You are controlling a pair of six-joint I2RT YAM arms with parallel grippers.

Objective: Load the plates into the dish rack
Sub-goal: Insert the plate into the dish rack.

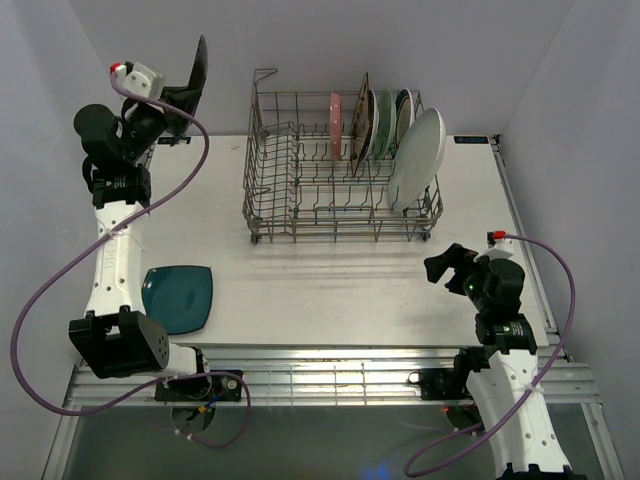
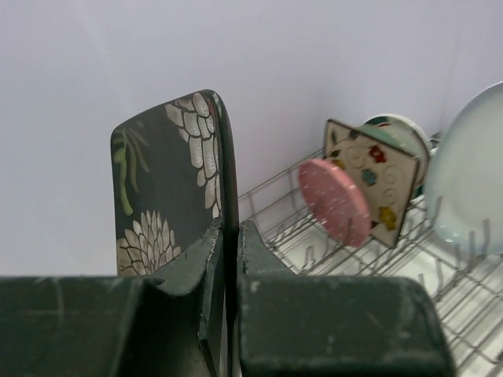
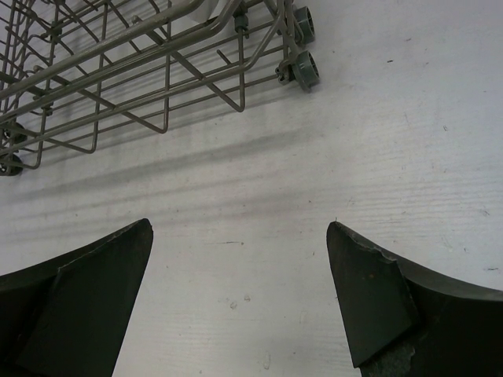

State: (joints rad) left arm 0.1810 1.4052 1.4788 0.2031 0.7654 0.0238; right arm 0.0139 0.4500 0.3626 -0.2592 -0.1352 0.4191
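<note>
Black floral plate (image 2: 169,188) bottom hidden by left tool fingers (image 2: 189,263); white plate (image 2: 471,173) cut off right.

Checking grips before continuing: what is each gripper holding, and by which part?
The left gripper pinches the black floral square plate by its rim; the right gripper is open, empty.

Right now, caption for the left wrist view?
Left gripper clamps a black floral plate upright, partly loaded rack beyond.

Pale lavender walls (image 1: 350,40); white tabletop (image 1: 330,280), even light.
</note>
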